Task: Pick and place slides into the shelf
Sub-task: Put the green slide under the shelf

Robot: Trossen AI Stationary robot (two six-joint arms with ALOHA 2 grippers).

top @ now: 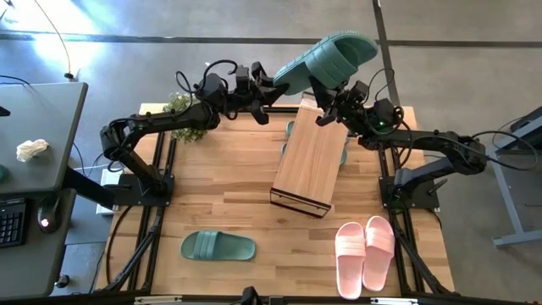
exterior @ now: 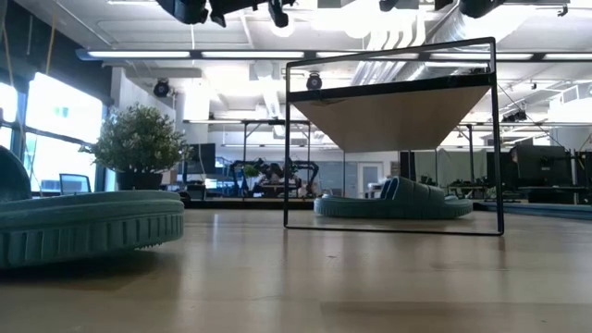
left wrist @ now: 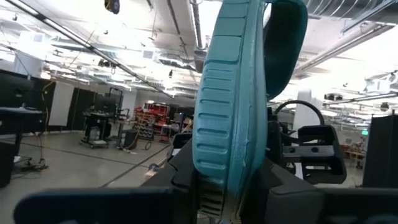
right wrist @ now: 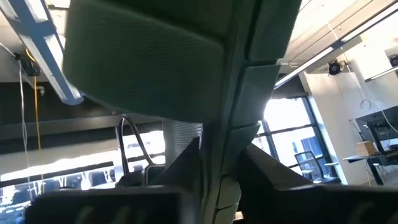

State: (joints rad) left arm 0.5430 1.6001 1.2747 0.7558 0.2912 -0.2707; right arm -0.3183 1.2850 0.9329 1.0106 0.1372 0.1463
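A muted green slide hangs high in the air over the far end of the shelf, between both arms. My left gripper is shut on its heel end, and my right gripper is shut on its sole below the strap. Another green slide lies sole-down at the table's near left. A pale pink pair lies at the near right. More green slides rest on the table under the shelf. My left gripper pinches the slide's ridged sole at the heel end between its two fingers. They slant upward from the table's left. The slide stands on edge beyond them, its strap farther off, lifted clear. My right gripper pinches the edge of the sole below the wide strap between its two fingers. They slant upward from the right. The slide rises above them, clear of the shelf and table.
A small potted plant stands at the table's far left corner. Bare tabletop lies between the shelf and the near edge. A desk with a keyboard and mouse stands off to the left of the table.
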